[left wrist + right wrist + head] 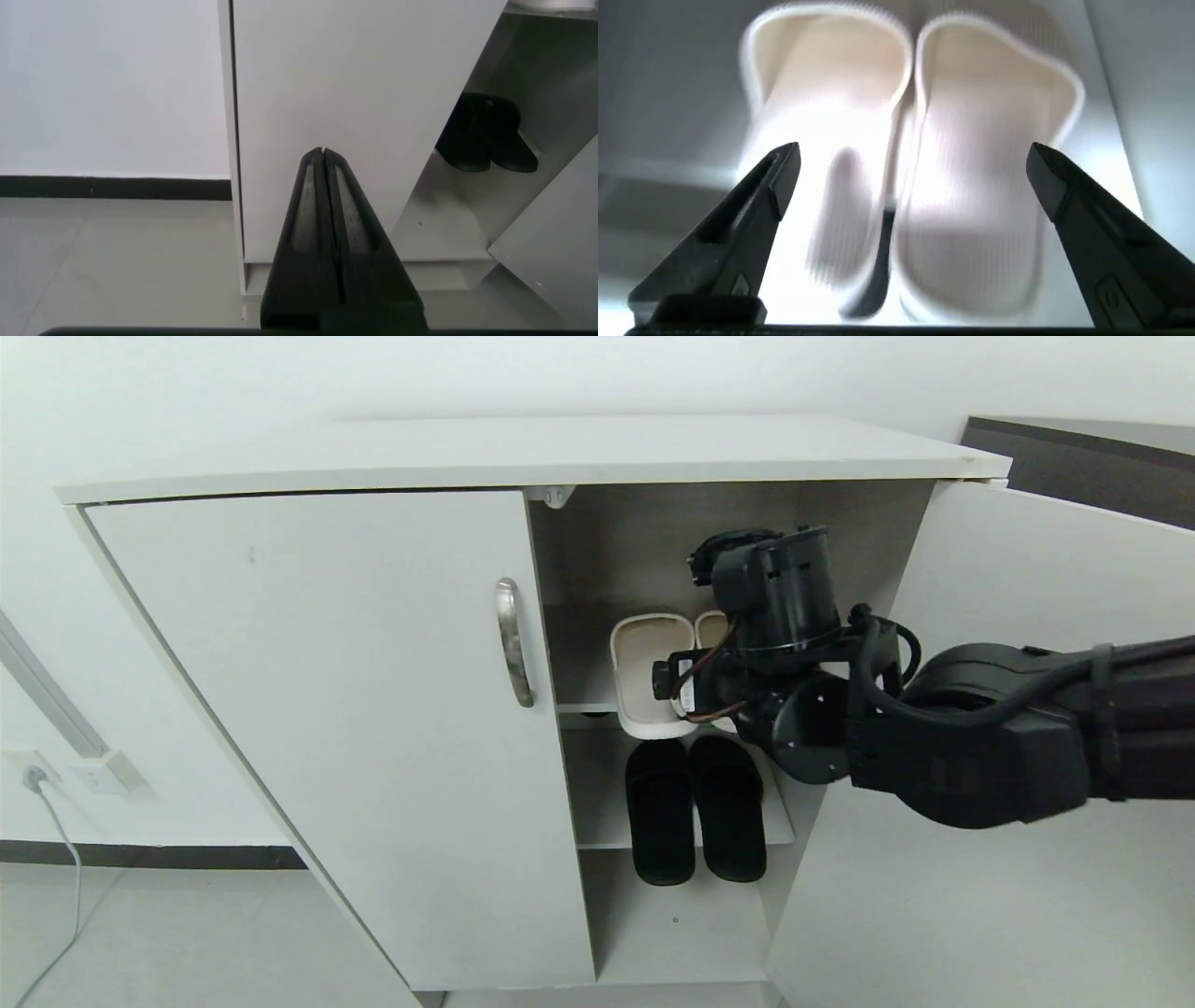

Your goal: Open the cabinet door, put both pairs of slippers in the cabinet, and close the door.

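Three viewpoints on one cabinet (523, 453) — one wide, one low, one close in.

The head view looks forward and down from mid-distance and takes in the whole cabinet front. The left wrist view sits low, facing the shut door (355, 84) along the left end effector (323, 154), whose fingers are pressed together. It shares that door and the black slippers (486, 135) with the head view. The right wrist view is very near, at the upper shelf, looking between the spread fingers of the right end effector (912, 154) at the white slippers (971, 187) — which the head view also sees.
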Motion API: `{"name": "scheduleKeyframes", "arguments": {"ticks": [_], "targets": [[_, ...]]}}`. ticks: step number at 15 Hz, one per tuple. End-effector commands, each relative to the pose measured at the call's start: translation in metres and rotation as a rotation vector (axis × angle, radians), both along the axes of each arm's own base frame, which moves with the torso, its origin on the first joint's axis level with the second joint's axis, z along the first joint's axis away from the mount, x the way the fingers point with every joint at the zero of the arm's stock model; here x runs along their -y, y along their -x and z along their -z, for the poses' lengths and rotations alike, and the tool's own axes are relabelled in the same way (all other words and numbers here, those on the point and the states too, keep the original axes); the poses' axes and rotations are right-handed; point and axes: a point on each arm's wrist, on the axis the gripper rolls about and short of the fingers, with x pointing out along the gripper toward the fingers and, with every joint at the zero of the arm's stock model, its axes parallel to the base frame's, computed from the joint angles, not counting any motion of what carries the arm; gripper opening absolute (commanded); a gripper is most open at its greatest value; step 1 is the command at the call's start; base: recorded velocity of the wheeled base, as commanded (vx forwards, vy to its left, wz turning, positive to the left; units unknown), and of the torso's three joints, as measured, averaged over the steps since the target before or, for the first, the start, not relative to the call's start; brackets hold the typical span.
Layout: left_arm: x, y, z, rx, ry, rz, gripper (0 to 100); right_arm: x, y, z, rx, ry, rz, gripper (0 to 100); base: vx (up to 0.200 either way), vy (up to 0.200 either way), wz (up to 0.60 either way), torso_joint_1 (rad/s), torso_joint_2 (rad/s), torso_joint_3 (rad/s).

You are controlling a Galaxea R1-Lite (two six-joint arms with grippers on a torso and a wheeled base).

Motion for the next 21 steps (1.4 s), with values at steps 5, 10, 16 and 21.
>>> {"name": "scheduleKeyframes", "arguments": {"ticks": [5, 10, 16, 21], "targets": [[0.000, 0.000, 0.000, 0.000, 0.000, 0.001, 0, 0.017, 0.031, 0.029, 0.033, -0.057, -0.096, 0, 0.000, 0.000, 0.00, 0.000, 0.00, 0.000], [0.000, 0.000, 0.000, 0.000, 0.002, 0.000, 0, 0.004, 0.022, 0.057, 0.029, -0.051, -0.109, 0, 0.000, 0.000, 0.00, 0.000, 0.00, 0.000], [0.000, 0.000, 0.000, -0.002, 0.000, 0.000, 0, -0.003, 0.021, 0.060, 0.046, -0.053, -0.114, 0, 0.000, 0.000, 0.00, 0.000, 0.00, 0.000], [0.000, 0.000, 0.000, -0.002, 0.000, 0.001, 0, -0.003, 0.021, 0.059, 0.053, -0.061, -0.114, 0, -0.200, 0.000, 0.00, 0.003, 0.00, 0.000]]}}
